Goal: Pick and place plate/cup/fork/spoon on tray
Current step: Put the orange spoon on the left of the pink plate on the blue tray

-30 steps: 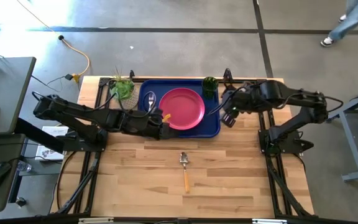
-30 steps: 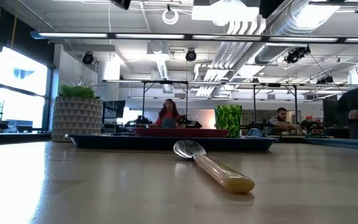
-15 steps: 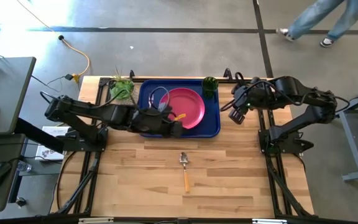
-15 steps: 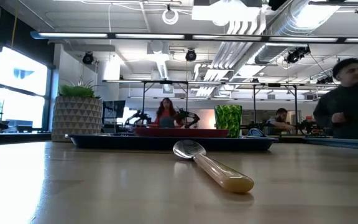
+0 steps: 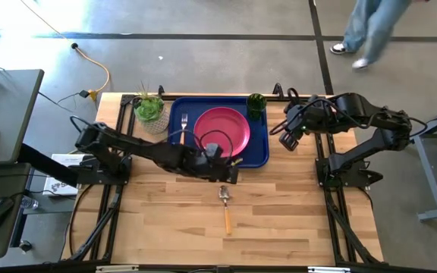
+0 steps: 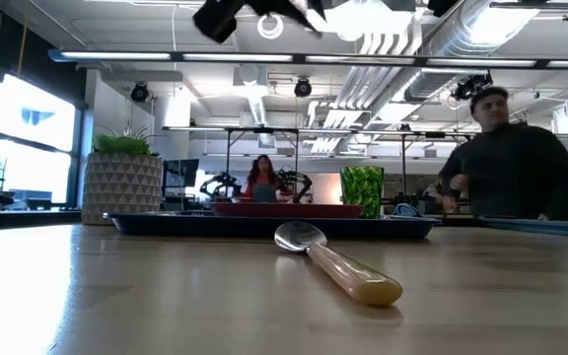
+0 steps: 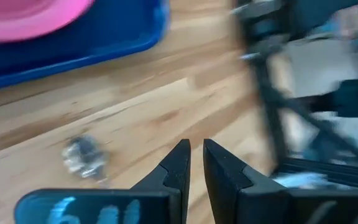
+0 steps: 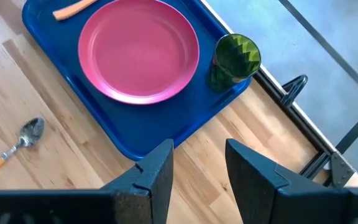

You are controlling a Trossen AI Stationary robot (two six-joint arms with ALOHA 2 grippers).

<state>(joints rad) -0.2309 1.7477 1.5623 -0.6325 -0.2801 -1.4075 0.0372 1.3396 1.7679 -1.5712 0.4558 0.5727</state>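
Note:
The blue tray (image 5: 258, 152) holds the pink plate (image 5: 222, 127), the green cup (image 5: 256, 102) at its far right corner, and the fork (image 5: 183, 121) lying left of the plate. My left arm covers part of the fork's orange handle (image 8: 73, 7). The spoon (image 5: 226, 208) lies flat on the wood nearer the front, its bowl (image 7: 84, 155) toward the tray. My left gripper (image 5: 231, 174) hangs over the wood between tray and spoon; its fingers (image 7: 194, 165) show a narrow gap with nothing in it. My right gripper (image 8: 197, 162) hovers open off the tray's right side.
A leafy plant in a pale pot (image 5: 149, 108) stands at the tray's far left corner. Bare wood (image 5: 279, 220) stretches around the spoon toward the front edge. Beyond the table a person (image 6: 516, 163) moves past in the room.
My left gripper has swung from above the tray's left part toward the near edge and to the right, off the tray and down toward the spoon, tipping steeper. The fork stays on the tray. The spoon has not moved.

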